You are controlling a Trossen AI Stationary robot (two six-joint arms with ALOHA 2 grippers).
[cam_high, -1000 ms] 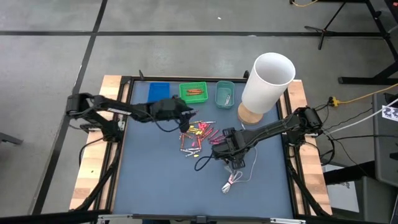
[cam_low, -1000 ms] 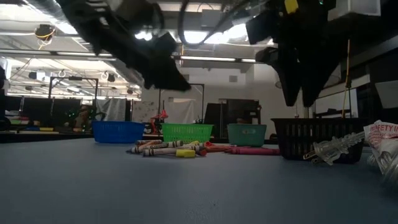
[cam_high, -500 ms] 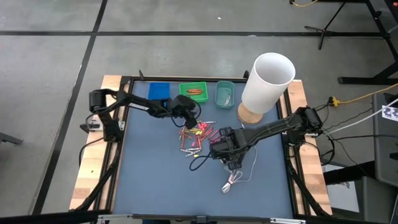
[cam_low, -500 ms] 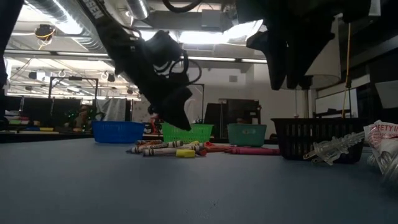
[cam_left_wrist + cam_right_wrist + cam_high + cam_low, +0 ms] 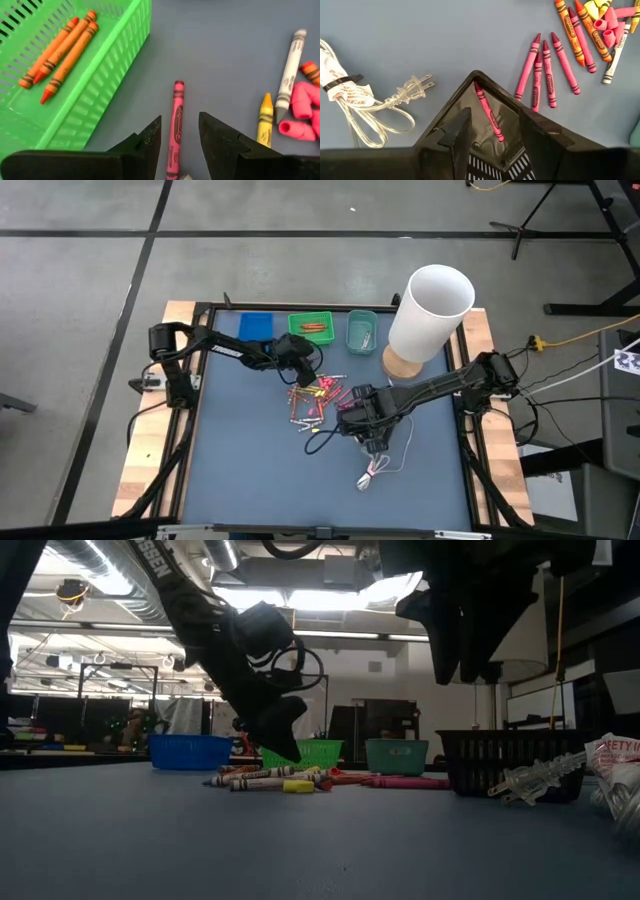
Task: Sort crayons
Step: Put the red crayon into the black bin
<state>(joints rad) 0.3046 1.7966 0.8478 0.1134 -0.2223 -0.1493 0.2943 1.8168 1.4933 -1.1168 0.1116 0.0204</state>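
left gripper (image 5: 179, 137) spread, empty, just off the green tray (image 5: 95, 75) | pink crayon (image 5: 176, 125) on the mat between its fingers, long axis running straight ahead | right gripper (image 5: 492, 130) spread over black basket (image 5: 445, 125), farther off

The tabletop (image 5: 250, 460) was slate blue inside a black frame. At its 12 o'clock edge sat a blue tray (image 5: 256, 325), a green tray (image 5: 311, 328) with orange crayons (image 5: 60, 50), and a teal tray (image 5: 362, 330). Loose crayons (image 5: 318, 400) were pink, red, orange and yellow; one was magenta (image 5: 176, 127), several were white (image 5: 290, 67). A white cylinder (image 5: 430, 310) stood on a tan base. The cable (image 5: 365, 107) was clear white. Both grippers were black: left gripper (image 5: 179, 135), right gripper (image 5: 492, 120).
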